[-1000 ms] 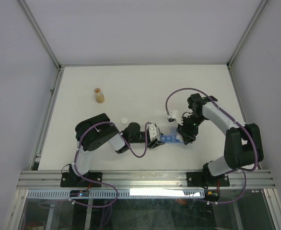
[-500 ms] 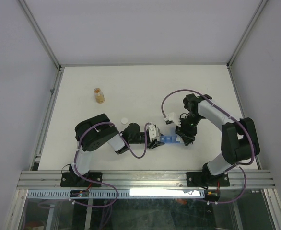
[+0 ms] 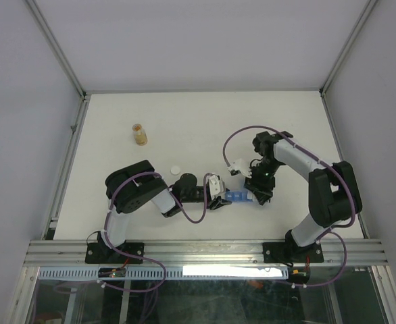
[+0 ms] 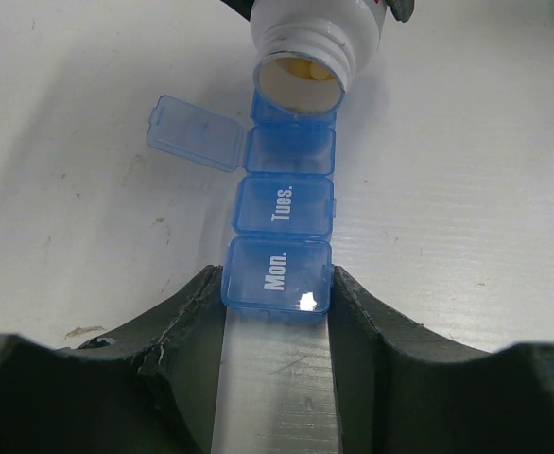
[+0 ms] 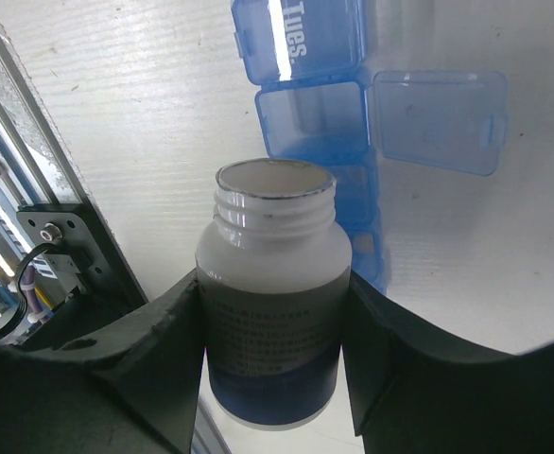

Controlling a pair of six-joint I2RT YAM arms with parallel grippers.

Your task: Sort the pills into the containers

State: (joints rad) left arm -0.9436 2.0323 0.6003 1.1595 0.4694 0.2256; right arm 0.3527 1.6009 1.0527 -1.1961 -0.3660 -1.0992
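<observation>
The containers are one blue translucent pill-organizer strip (image 4: 285, 203) lying on the white table. My left gripper (image 4: 277, 284) is shut on its "Mon." end. Past "Tues.", one compartment (image 5: 310, 123) stands open with its lid (image 4: 194, 132) folded out to the side. My right gripper (image 5: 274, 284) is shut on a white pill bottle (image 5: 272, 312) with no cap. The bottle (image 4: 305, 38) is tipped, its mouth low over the strip just beyond the open compartment. Yellow pills (image 4: 305, 68) show inside the mouth. From above, both grippers meet at the strip (image 3: 238, 196).
A small clear bottle with orange-tan contents (image 3: 140, 134) stands at the far left of the table. A white round cap (image 3: 176, 169) lies by the left arm. The metal rail (image 5: 31, 236) at the table's near edge runs on the near side of the right gripper.
The right arm's wrist and upper links have swung a little to the left over the strip. The left gripper and the strip have stayed put.
</observation>
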